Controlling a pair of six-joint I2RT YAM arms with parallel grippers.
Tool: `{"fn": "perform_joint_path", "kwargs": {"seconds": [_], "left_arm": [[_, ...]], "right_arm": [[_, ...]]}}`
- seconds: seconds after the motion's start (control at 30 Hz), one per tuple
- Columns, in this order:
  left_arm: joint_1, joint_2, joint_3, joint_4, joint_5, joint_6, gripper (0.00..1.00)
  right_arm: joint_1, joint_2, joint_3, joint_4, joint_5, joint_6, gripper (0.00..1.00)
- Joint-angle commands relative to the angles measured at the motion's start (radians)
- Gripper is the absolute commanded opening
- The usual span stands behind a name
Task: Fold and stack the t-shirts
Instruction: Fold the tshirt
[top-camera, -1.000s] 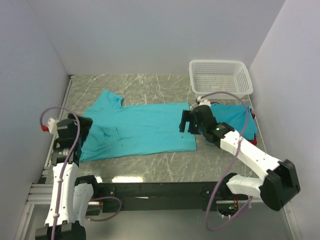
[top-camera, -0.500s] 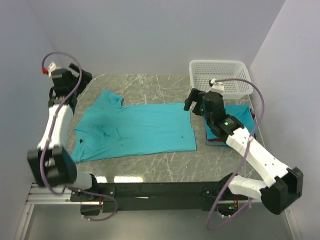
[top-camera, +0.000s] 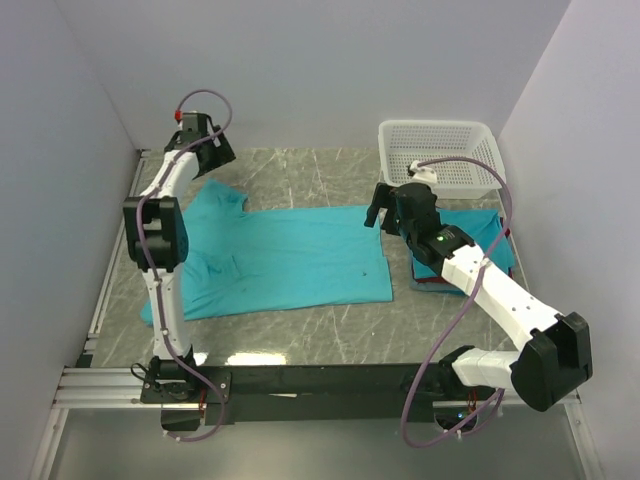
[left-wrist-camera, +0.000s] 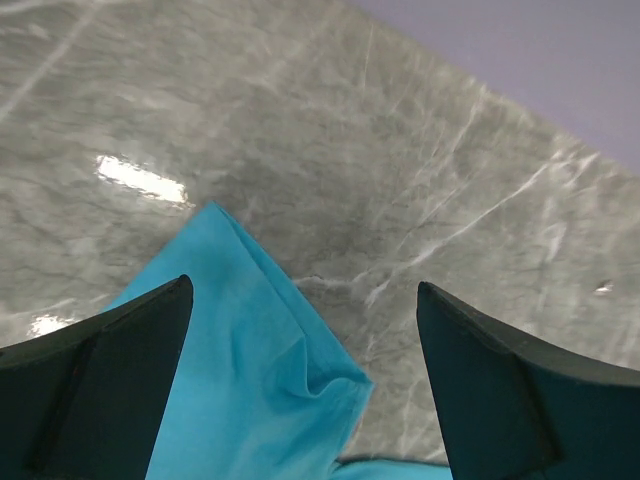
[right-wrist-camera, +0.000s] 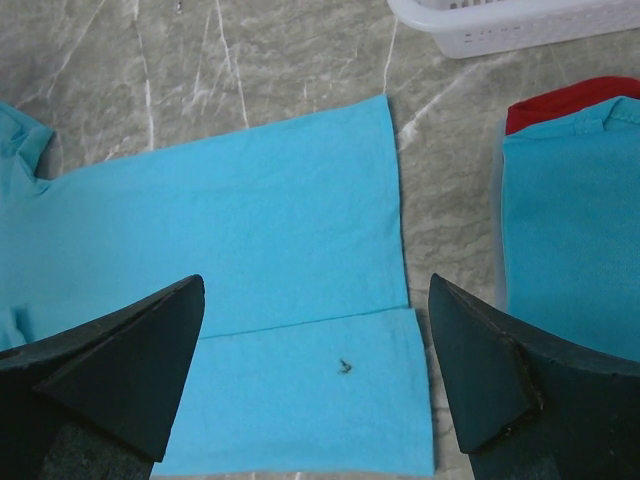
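We note a white mesh basket (top-camera: 440, 152) at the far right corner of the grey marbled tabletop (top-camera: 300, 175). A teal t-shirt (top-camera: 290, 255) lies spread flat at centre, hem toward the right and one sleeve pointing to the far left. A fold line runs along its near part. A folded stack (right-wrist-camera: 580, 250), teal on top with red showing beneath, sits just beside the hem. The left hand (left-wrist-camera: 302, 290) hovers above the far sleeve, fingers spread. The right hand (right-wrist-camera: 316, 285) hovers above the hem, likewise spread.
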Motion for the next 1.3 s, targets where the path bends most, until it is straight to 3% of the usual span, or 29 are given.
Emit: {"fn": "perform_joint_path", "kwargs": {"seconds": [0.0,0.37,0.83,1.13,1.27], "left_arm": [[-0.008,0.057,0.123,-0.096,-0.111,0.061,0.99],[-0.043,0.2,0.263,-0.159,-0.233,0.118,0.93],[-0.043,0.279,0.263,-0.146,-0.256,0.13,0.63],[-0.043,0.285,0.226,-0.172,-0.296,0.142,0.32],[-0.043,0.282,0.224,-0.189,-0.304,0.138,0.0]], "right_arm": [[-0.007,-0.003,-0.021,-0.004,0.004,-0.015,0.98],[-0.007,0.017,-0.061,-0.018,0.008,0.005,0.94],[-0.007,0.02,-0.064,-0.046,0.017,-0.021,0.89],[-0.005,0.035,-0.059,-0.044,0.003,-0.016,0.87],[-0.007,0.052,-0.038,-0.034,0.006,-0.03,0.85]]}}
